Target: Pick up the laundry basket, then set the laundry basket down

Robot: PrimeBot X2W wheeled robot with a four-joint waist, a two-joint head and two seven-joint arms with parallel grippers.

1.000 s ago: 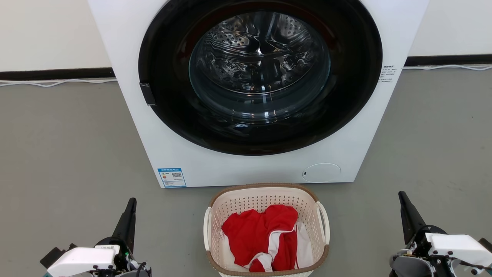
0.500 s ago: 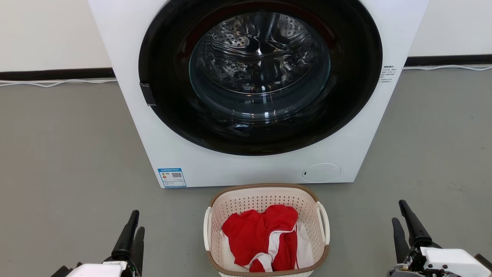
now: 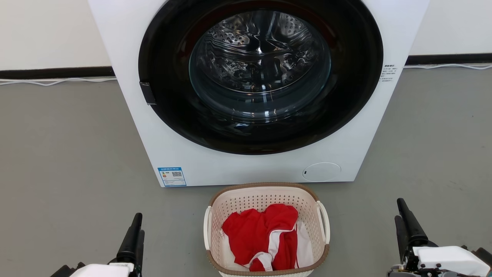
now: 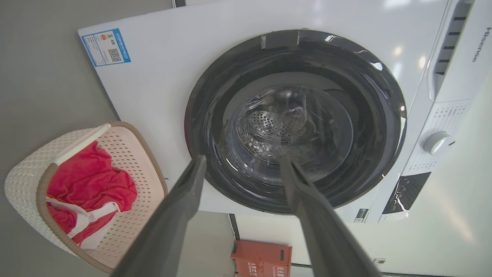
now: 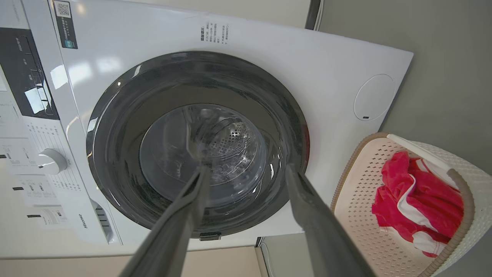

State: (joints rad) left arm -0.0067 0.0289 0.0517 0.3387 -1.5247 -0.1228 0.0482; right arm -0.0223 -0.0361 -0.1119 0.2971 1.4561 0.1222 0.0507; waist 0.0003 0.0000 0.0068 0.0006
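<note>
Looking down from the head camera, I have my left gripper (image 3: 138, 225) at the lower left and my right gripper (image 3: 399, 209) at the lower right, both over the grey floor (image 3: 69, 154) and touching nothing. Each wrist view shows its two dark fingers spread wide apart, gripping nothing. Between the two grippers, well apart from either, the laundry basket (image 3: 250, 202) sits upright on the floor, a red and white garment (image 3: 257, 231) heaped inside. Just beyond its far rim stands the white washing machine (image 3: 246, 171), its round dark-framed glass door (image 3: 357, 77) facing me, the steel drum (image 3: 259, 57) visible through it. Behind, a white cable (image 3: 57, 81) runs along the wall's (image 3: 46, 30) foot.
</note>
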